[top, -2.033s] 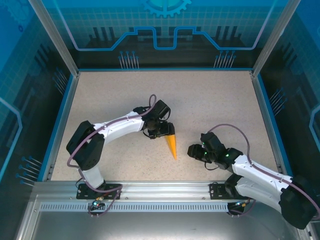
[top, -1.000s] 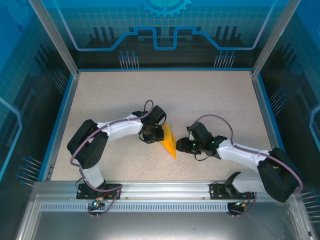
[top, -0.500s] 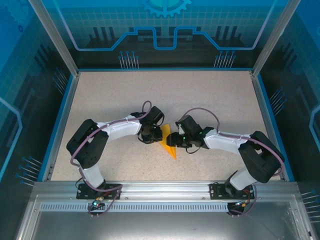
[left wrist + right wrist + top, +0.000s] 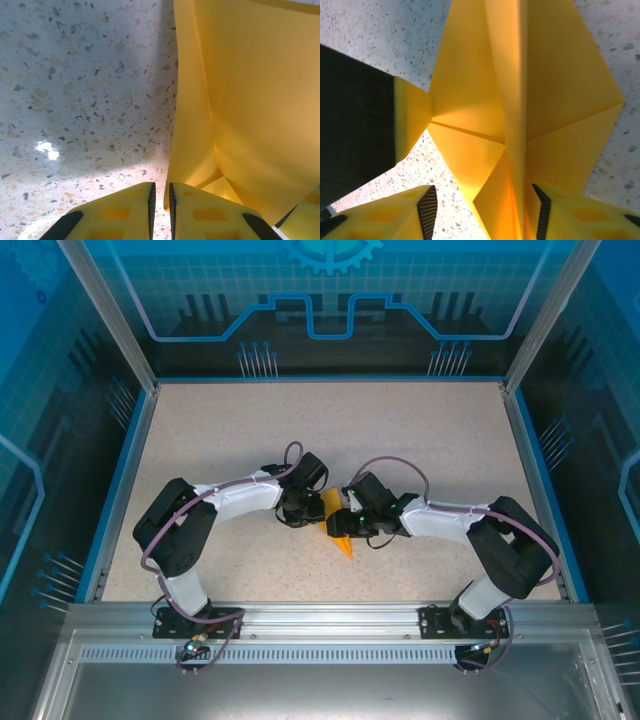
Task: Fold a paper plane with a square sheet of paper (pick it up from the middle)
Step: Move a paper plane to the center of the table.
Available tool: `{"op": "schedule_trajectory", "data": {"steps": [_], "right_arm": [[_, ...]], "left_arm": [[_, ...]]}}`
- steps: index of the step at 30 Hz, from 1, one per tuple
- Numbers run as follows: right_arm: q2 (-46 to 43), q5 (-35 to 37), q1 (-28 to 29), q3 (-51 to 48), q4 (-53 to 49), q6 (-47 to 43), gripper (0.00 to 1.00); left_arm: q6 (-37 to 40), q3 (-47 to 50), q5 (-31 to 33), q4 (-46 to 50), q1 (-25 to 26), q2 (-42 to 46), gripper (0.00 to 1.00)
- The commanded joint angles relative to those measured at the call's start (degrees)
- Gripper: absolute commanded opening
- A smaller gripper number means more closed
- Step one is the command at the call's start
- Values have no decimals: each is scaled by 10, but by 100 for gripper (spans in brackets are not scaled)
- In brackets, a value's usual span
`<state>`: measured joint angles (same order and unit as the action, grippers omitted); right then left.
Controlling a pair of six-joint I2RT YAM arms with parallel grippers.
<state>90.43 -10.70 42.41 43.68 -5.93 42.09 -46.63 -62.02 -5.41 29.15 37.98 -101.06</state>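
Top external view gives me the table (image 4: 200, 440) with both arms bent inward, and the paper plane (image 4: 342, 543) lies near its middle, a little toward the near edge, its nose pointing at that edge. The left gripper (image 4: 307, 510) is almost closed and, as far as I can see from the wrist views, it pinches the outer corner of one wing (image 4: 450, 100). The right gripper (image 4: 484, 205) is about half open and grips nothing. Its jaws stand on both sides of the central ridge (image 4: 517, 100).

I judge the paper very light, thin and easy to crush, and smooth enough to slide on the table. The best hold is on the ridge, where the layers are stiffest, with a gentle squeeze.
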Motion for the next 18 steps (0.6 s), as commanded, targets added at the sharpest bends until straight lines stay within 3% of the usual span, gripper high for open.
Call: {"op": "schedule_trajectory", "data": {"steps": [1, 6, 10, 18], "right_arm": [[15, 27, 18, 26, -34, -19, 51], [41, 153, 61, 93, -142, -31, 41], [61, 163, 73, 108, -148, -29, 35], [67, 194, 84, 114, -163, -16, 34]], "left_arm": [[-1, 11, -11, -4, -4, 19, 18], [0, 13, -10, -3, -5, 23, 19], [-1, 14, -6, 2, -5, 27, 20], [-3, 25, 0, 2, -4, 38, 20]]}}
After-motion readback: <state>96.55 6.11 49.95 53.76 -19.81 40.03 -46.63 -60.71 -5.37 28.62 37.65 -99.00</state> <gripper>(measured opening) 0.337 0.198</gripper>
